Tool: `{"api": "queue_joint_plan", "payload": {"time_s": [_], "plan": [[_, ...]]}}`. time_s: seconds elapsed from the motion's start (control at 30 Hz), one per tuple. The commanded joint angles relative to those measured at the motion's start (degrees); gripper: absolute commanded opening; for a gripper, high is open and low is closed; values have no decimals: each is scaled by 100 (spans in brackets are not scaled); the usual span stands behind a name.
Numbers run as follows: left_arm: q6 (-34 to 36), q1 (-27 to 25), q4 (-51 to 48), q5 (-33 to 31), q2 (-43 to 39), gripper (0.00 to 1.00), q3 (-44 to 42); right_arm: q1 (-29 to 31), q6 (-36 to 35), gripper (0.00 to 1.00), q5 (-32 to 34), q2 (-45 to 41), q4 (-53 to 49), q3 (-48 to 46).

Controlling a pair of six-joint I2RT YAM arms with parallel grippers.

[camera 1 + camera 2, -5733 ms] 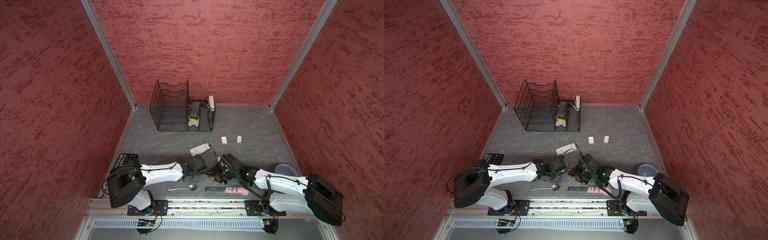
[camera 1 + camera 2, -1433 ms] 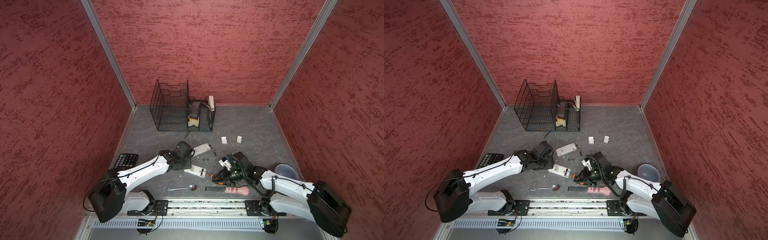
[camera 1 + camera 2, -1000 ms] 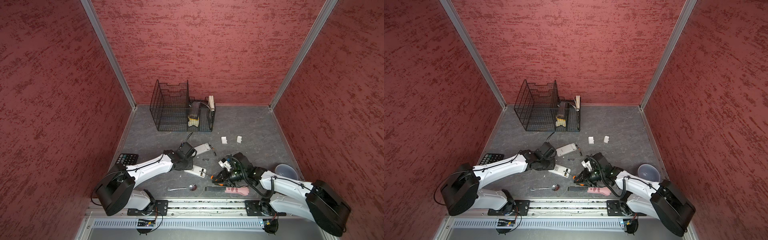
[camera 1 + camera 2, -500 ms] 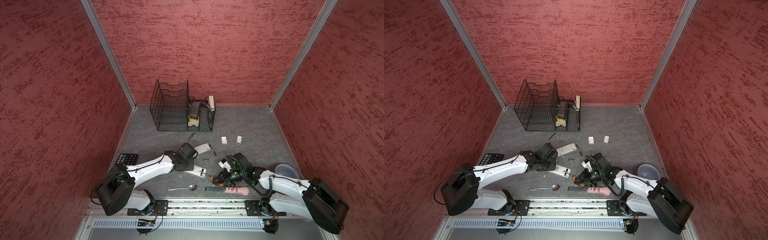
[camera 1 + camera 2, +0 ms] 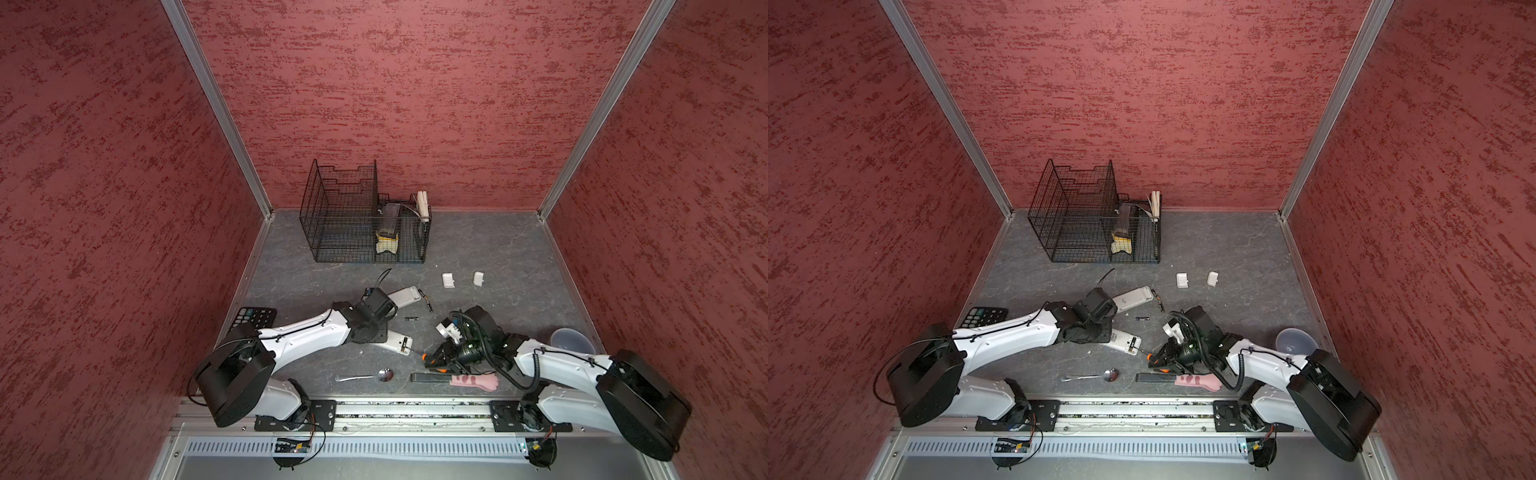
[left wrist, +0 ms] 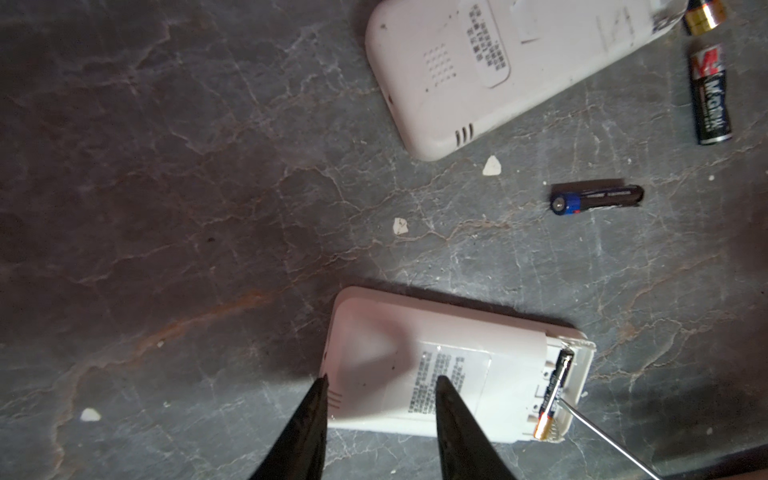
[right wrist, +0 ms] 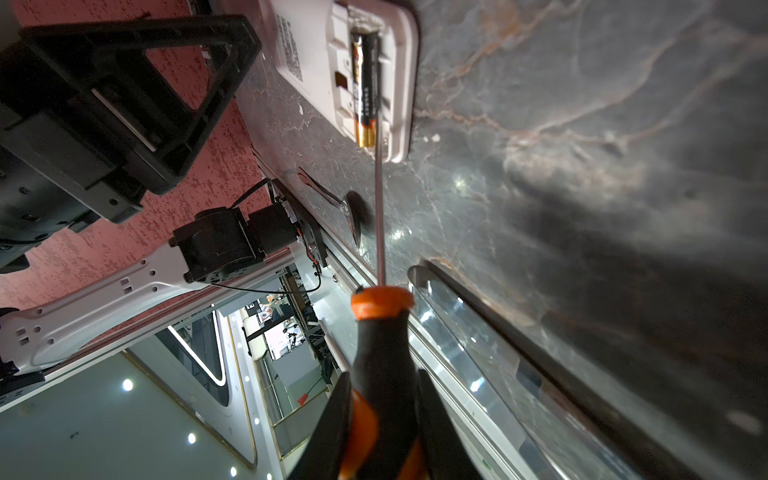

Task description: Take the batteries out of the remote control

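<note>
1. Battery (image 7: 365, 83), black with a gold end: seated in the open bay at one end of the remote control (image 6: 374, 332), which lies back-up on the grey table (image 6: 166, 208).
2. Loose on the table beside a second white remote (image 6: 498, 70): blue-ended battery (image 6: 596, 198), black battery (image 6: 710, 95), gold-capped battery (image 6: 704, 14).
3. Screwdriver (image 7: 384, 332), orange-and-black handle: tip at the seated battery's side, near its middle.
4. Right gripper (image 7: 384, 376): clamped on the screwdriver handle.
5. Left gripper (image 6: 382, 377): jaws partly apart, holding nothing; tips over the remote control's opposite end, contact unclear.
6. Spoon (image 5: 365, 376): near the front rail.
</note>
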Motion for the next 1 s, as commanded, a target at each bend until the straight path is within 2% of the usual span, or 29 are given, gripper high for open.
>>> {"api": "queue_joint_plan", "payload": {"time_s": [0.0, 0.97], "plan": [[57, -34, -75, -153, 116, 45, -37, -31, -85, 0, -162, 51, 262, -80], [41, -90, 228, -17, 563, 43, -200, -30, -82, 0, -373, 613, 1202, -174]]}}
